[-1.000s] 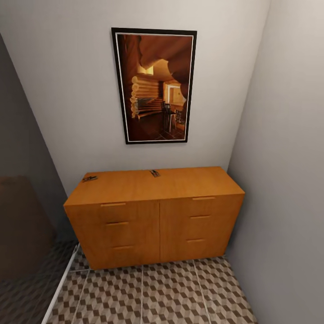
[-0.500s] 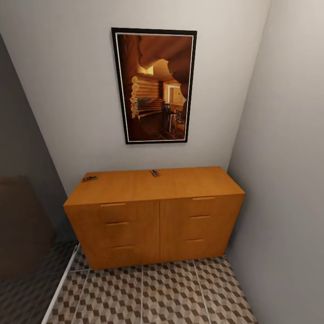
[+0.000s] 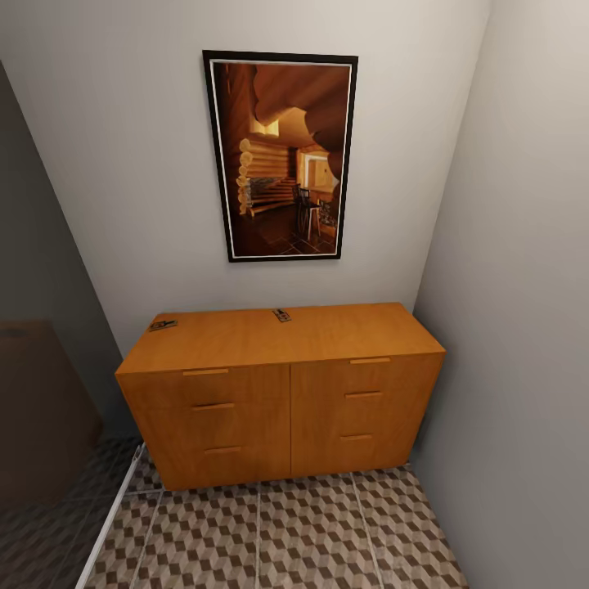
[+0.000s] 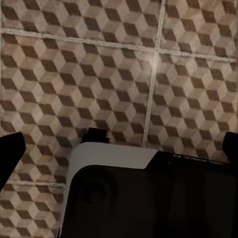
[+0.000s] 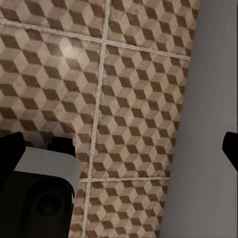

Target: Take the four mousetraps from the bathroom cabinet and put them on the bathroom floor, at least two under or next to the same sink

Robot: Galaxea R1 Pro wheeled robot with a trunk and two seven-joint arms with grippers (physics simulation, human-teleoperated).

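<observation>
Cabinet (image 3: pixel 282 393): orange-brown, six drawer fronts, no legible writing. On its top: two dark mousetraps (image 3: pixel 163 325), (image 3: pixel 282 315). Both tools' fingertips spread wide apart.

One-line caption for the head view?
Two mousetraps lie on the orange cabinet beneath a framed picture, patterned floor in front.

Soft, even indoor light across the head view, brightest on the pale right wall toward 1–2 o'clock. Deep shadow at 8 o'clock. Warm sheen on the cabinet (image 3: pixel 278 384) top. Faint glare on the floor tiles (image 4: pixel 148 64) in both wrist views. Slightly soft render, walls leaning outward at the edges.
</observation>
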